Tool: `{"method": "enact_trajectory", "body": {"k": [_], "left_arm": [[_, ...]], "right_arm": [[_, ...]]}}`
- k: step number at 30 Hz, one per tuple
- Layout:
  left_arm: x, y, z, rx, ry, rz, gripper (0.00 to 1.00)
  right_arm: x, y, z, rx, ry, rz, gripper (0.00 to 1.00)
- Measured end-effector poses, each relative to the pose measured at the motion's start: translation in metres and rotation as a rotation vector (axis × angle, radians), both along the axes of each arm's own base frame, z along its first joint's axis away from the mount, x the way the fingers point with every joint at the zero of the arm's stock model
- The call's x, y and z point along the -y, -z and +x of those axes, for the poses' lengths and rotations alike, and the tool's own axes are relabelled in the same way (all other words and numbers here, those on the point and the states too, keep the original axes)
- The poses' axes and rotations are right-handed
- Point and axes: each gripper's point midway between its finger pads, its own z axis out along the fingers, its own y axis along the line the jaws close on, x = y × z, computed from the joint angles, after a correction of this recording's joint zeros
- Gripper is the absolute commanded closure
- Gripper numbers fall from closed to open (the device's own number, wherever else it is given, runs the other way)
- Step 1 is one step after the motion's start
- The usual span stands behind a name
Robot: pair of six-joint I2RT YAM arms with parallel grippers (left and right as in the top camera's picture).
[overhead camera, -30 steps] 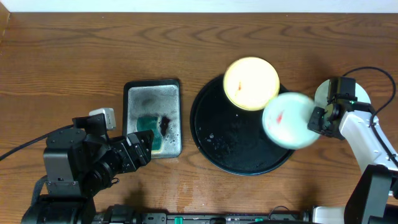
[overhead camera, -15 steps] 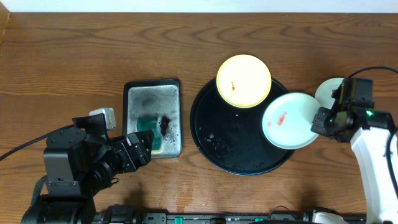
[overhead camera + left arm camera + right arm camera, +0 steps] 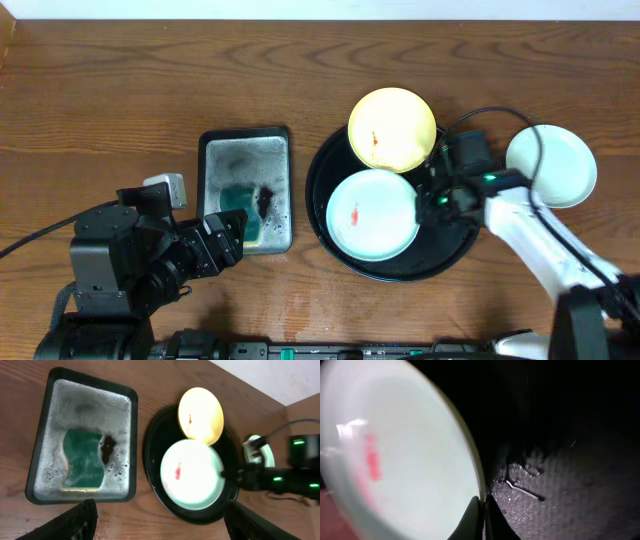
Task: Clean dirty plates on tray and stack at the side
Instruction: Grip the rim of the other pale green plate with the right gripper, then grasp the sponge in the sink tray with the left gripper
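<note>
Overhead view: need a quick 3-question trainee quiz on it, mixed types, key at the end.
1. True or false: the green sponge lies on the black tray.
2. The right gripper is shut on: A) the sponge; B) the smeared mint plate; C) nothing.
3. Which plate lies wholly off the tray?
Key: 1 false, it is in the metal pan; 2 B; 3 the plain white plate, right of the tray.

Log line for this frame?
right hand: shut on smeared mint plate, over tray | left hand: open, empty | yellow plate: smeared, tray's far edge
</note>
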Motion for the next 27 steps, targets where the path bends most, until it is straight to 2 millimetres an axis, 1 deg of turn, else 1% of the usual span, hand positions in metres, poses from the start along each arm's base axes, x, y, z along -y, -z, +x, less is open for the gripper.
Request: {"method": "enact_trajectory", "body": {"k": [2, 4, 5, 8, 10, 12, 16, 18, 20, 22, 25, 27], "left_arm": [[0.0, 0.0, 0.0, 0.0, 0.0, 0.0, 0.18], [0.0, 0.0, 0.0, 0.0, 0.0, 0.0, 0.18], [0.0, 0.0, 0.0, 0.0, 0.0, 0.0, 0.18], [0.0, 0.0, 0.0, 0.001, 0.0, 0.0, 0.18], [0.0, -0.003, 0.002, 0.014, 0.0, 0.0, 0.18], [0.0, -0.005, 0.005, 0.028, -0.002, -0.003, 0.18], [0.0, -0.005, 0.005, 0.019, -0.02, -0.023, 0.18], [0.0, -0.005, 0.005, 0.016, -0.025, -0.028, 0.18], [0.0, -0.005, 0.005, 0.013, -0.028, -0.033, 0.18], [0.0, -0.005, 0.004, 0.01, -0.031, -0.035, 0.18], [0.0, -0.005, 0.005, 0.008, -0.033, -0.038, 0.18], [0.0, -0.004, 0.005, 0.003, -0.034, -0.036, 0.18]], "right_arm": [[0.0, 0.014, -0.003, -0.033, 0.023, -0.043, 0.99], [0.002, 0.02, -0.002, -0.038, 0.042, -0.075, 0.79], [0.004, 0.021, -0.001, -0.036, 0.049, -0.091, 0.75], [0.01, 0.021, 0.002, -0.019, 0.037, -0.129, 0.67], [0.01, 0.015, 0.005, 0.002, -0.014, -0.146, 0.64], [0.01, 0.003, 0.009, 0.023, -0.067, -0.157, 0.64], [0.005, -0.031, 0.027, 0.112, -0.141, -0.158, 0.66], [0.004, -0.035, 0.029, 0.13, -0.155, -0.157, 0.66], [0.003, -0.033, 0.025, 0.124, -0.174, -0.152, 0.66], [0.003, -0.024, 0.02, 0.102, -0.18, -0.147, 0.65], [0.0, -0.001, 0.01, 0.046, -0.191, -0.125, 0.66], [-0.002, 0.015, 0.002, 0.008, -0.199, -0.105, 0.71]]}}
